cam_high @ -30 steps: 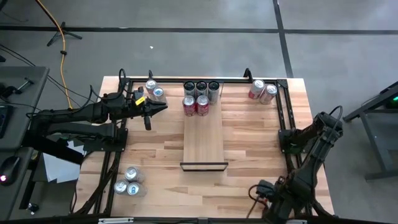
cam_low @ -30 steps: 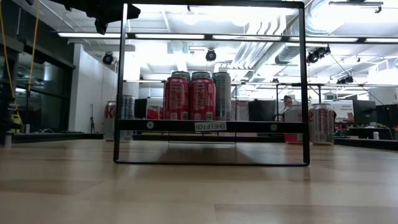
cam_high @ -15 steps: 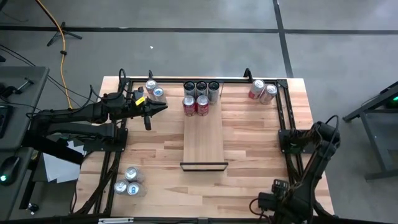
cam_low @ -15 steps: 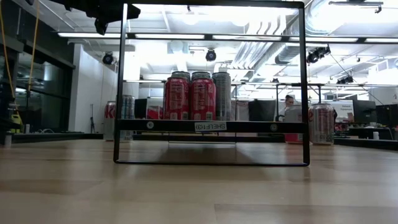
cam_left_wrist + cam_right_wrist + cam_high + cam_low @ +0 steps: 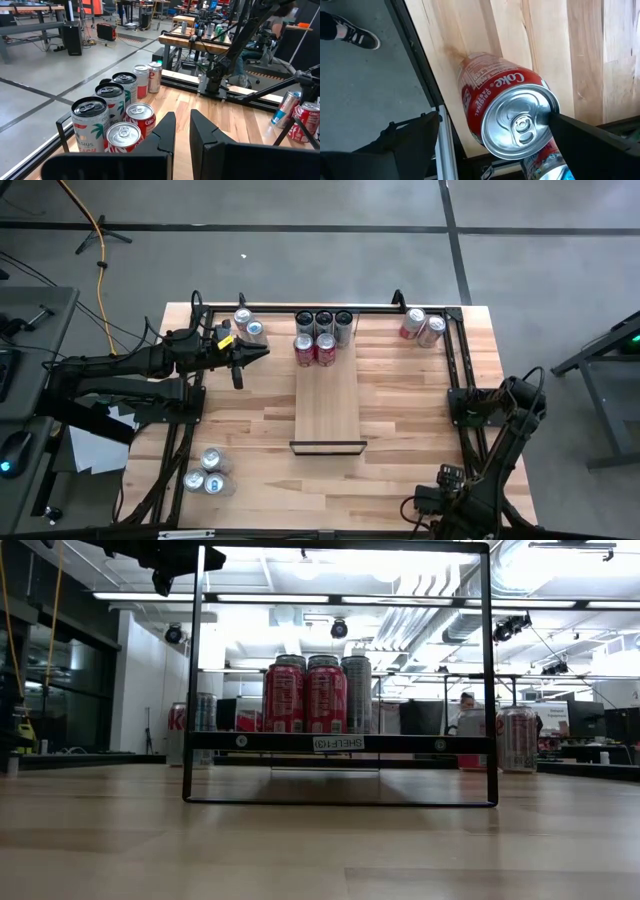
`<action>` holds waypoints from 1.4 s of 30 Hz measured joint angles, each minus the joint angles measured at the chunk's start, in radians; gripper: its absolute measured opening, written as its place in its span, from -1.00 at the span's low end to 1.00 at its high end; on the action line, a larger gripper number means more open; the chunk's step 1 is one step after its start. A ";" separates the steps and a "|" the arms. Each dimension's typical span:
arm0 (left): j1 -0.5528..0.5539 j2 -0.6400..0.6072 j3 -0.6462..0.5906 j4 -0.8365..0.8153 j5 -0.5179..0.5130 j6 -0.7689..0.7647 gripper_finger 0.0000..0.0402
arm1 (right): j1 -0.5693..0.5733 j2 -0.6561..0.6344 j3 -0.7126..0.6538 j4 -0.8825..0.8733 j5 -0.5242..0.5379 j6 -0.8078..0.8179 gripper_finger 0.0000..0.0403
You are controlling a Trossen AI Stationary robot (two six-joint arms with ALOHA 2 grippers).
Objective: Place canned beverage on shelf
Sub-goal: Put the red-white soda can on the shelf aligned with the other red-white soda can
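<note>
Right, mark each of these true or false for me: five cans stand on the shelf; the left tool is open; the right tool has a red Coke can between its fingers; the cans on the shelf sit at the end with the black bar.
1. Five cans stand on the shelf. True.
2. The left tool is open. False: it is shut and holds nothing, beside the far end of the shelf.
3. The right tool has a red Coke can between its fingers. True: the fingers are spread wide either side of it.
4. The shelf's cans sit at the end with the black bar. False: they crowd the opposite end.
</note>
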 joint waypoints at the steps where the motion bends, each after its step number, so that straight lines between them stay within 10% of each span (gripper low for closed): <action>1: 0.000 0.000 0.000 0.000 0.000 0.000 -0.98 | 0.000 0.000 0.000 0.000 0.000 0.000 0.81; 42: 0.000 0.000 0.000 -0.001 0.000 0.000 -0.98 | 0.003 0.039 0.065 -0.013 0.052 -0.001 0.81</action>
